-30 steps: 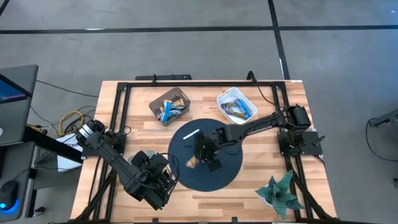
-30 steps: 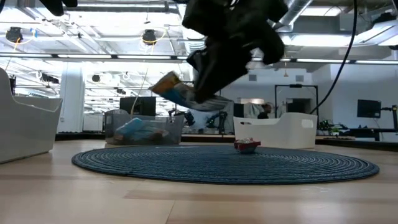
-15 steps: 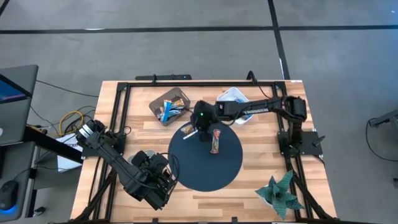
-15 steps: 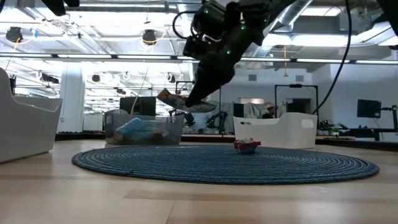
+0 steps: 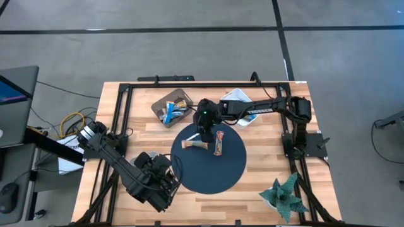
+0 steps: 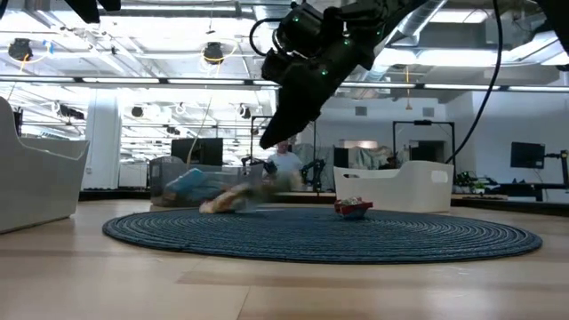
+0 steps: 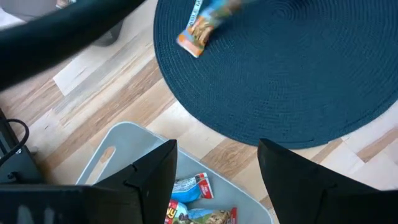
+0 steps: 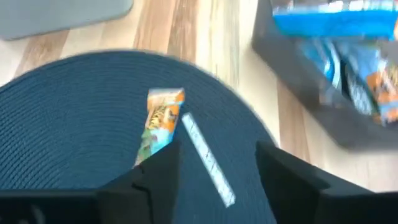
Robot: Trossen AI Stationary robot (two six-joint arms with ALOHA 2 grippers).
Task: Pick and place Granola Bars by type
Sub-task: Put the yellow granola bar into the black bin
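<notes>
The left gripper (image 5: 165,200) is seen parked, fingers spread, holding nothing, its tips cut off. A granola bar (image 5: 194,145) lies blurred on the round mat (image 5: 208,173). Above it, the right gripper (image 5: 203,131) is opened and empty.

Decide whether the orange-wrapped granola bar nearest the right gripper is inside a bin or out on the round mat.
Out on the mat. The orange-wrapped bar lies flat on the dark round mat, apart from both bins, just below the right gripper, whose jaws stand open.

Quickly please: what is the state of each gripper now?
Left gripper: open, holding nothing.
Right gripper: open, holding nothing, above the mat.
</notes>
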